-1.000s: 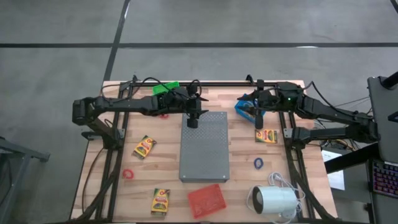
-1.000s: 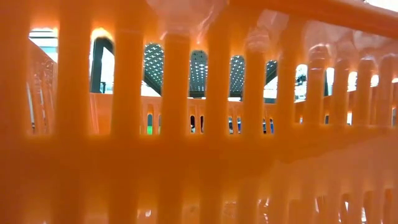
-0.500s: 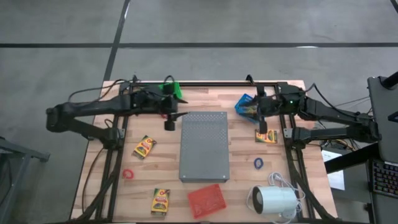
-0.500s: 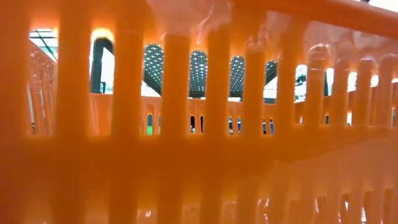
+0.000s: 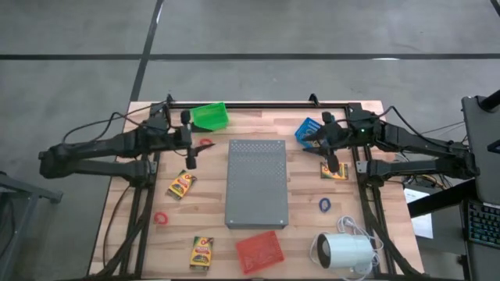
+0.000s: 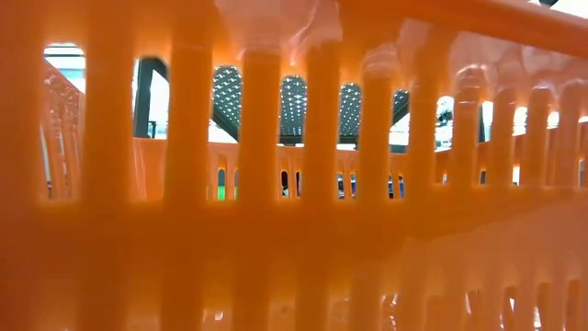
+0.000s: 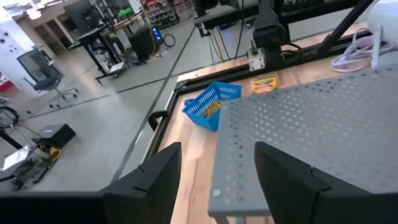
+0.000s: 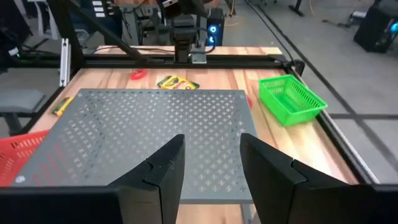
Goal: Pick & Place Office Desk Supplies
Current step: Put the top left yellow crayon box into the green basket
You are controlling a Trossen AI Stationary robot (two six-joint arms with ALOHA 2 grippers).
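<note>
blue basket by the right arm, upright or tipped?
Upright. The blue basket stands on its base in the left wrist view, mouth facing up.

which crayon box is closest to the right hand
The crayon box by the table's right edge, lying just under the right hand. The other two boxes lie on the left side of the grey slab, far from it.

Three yellow crayon boxes (image 5: 181, 185) lie flat on the wood, with red rings (image 5: 161, 218) and a blue ring (image 5: 324, 204).
</note>
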